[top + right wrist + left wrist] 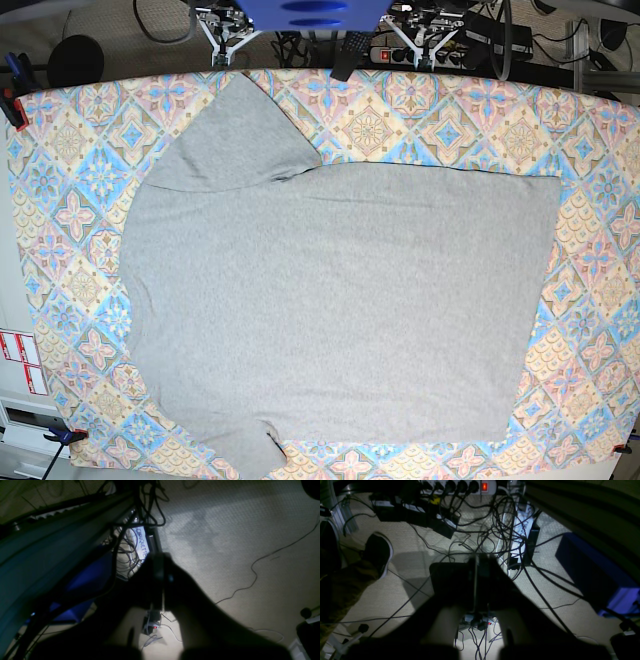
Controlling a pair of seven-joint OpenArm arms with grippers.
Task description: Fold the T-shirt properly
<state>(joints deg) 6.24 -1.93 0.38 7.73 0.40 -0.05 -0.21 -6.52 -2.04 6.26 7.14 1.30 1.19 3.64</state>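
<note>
The light grey T-shirt (340, 300) lies spread flat on the diamond-patterned tablecloth (80, 200) in the base view, plain side up, no lettering showing. One sleeve (235, 130) points to the far edge, left of centre, and the other sleeve (250, 445) lies at the near left edge. The straight hem is on the right. My left gripper (476, 580) is shut and empty and hangs over the floor behind the table; it also shows in the base view (425, 30). My right gripper (158, 580) is shut and empty too, also behind the table, and shows in the base view (228, 28).
Under both grippers is beige carpet with tangled black cables (500, 530), power strips (460, 486) and a white labelled box (521, 540). A person's shoe (378, 552) is at the left. A blue box (595, 577) stands on the floor. The table's far edge (62, 537) runs beside the right gripper.
</note>
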